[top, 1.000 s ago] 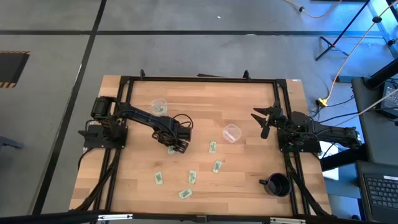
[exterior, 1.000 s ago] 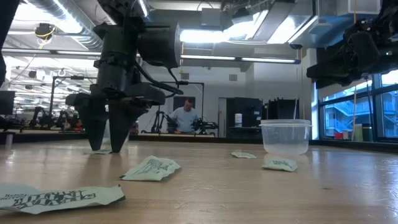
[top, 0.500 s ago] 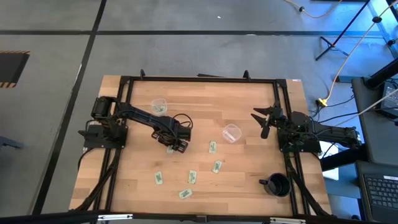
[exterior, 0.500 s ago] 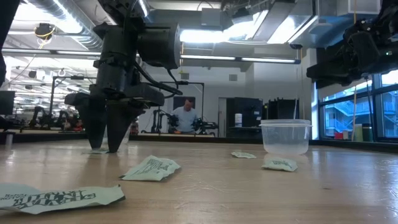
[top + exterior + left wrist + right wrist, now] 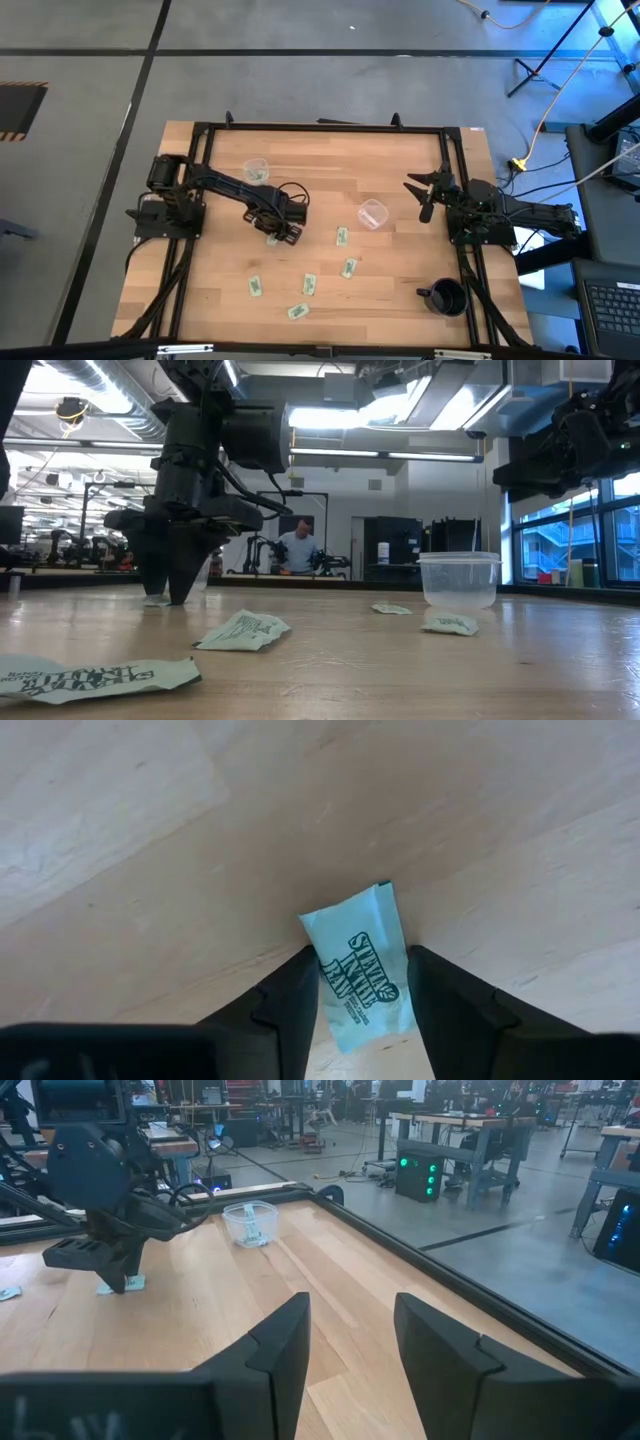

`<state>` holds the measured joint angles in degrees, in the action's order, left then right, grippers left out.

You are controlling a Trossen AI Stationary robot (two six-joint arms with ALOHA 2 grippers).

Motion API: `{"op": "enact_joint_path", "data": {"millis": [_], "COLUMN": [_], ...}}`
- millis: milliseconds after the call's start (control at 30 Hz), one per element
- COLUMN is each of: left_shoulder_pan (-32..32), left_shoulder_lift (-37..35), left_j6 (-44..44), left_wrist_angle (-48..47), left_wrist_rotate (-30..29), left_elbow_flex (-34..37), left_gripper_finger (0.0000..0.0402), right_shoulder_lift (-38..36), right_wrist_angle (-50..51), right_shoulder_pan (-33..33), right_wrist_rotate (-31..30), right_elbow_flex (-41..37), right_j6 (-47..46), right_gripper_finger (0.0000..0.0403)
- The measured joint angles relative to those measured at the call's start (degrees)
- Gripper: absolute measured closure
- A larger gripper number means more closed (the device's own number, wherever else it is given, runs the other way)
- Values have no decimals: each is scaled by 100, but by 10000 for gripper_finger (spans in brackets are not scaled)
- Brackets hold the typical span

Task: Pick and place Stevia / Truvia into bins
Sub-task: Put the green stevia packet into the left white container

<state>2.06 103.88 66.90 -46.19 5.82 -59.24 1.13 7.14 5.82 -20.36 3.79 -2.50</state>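
We see a pale green Stevia packet (image 5: 364, 970) lying flat on the wooden desk (image 5: 120, 840), its dark lettering reading "Stevia in the Raw" as far as we can make out. It sits between the two dark fingers (image 5: 290, 1005) of the left claw (image 5: 275, 236), which press in on its long edges, so the claw is closed on the packet with its tips down at the desk surface.

From above, five more packets lie loose nearer the front edge: one (image 5: 342, 237) just beside the right-hand clear cup (image 5: 372, 213), one (image 5: 349, 267) a little farther forward, and three more (image 5: 309, 285) (image 5: 256, 288) (image 5: 297, 311) toward the front. In the low view the nearest packet (image 5: 95, 678) shows the same wording upside down.

The other clear cup (image 5: 256, 172) stands behind the left arm and has something green inside.

The right claw (image 5: 428, 192) hovers near the desk's right edge, fingers spread apart and holding nothing. A black mug (image 5: 446, 297) stands at the front right corner.
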Motion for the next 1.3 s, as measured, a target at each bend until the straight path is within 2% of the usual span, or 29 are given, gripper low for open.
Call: {"op": "enact_joint_path", "data": {"millis": [633,1300], "left_shoulder_pan": [-62,-76], "left_shoulder_lift": [-124,-412], "left_j6": [-219,-468], "left_wrist_angle": [0,-70], "left_wrist_rotate": [-101,-153], "left_elbow_flex": [11,0], "left_gripper_finger": [311,344], "right_shoulder_lift": [0,-2], "right_wrist_angle": [-2,-2], "right_shoulder_pan": [0,0], "right_wrist_rotate": [0,0], "right_elbow_flex": [0,0], "right_j6": [9,2], "right_gripper_finger": [251,251]}}
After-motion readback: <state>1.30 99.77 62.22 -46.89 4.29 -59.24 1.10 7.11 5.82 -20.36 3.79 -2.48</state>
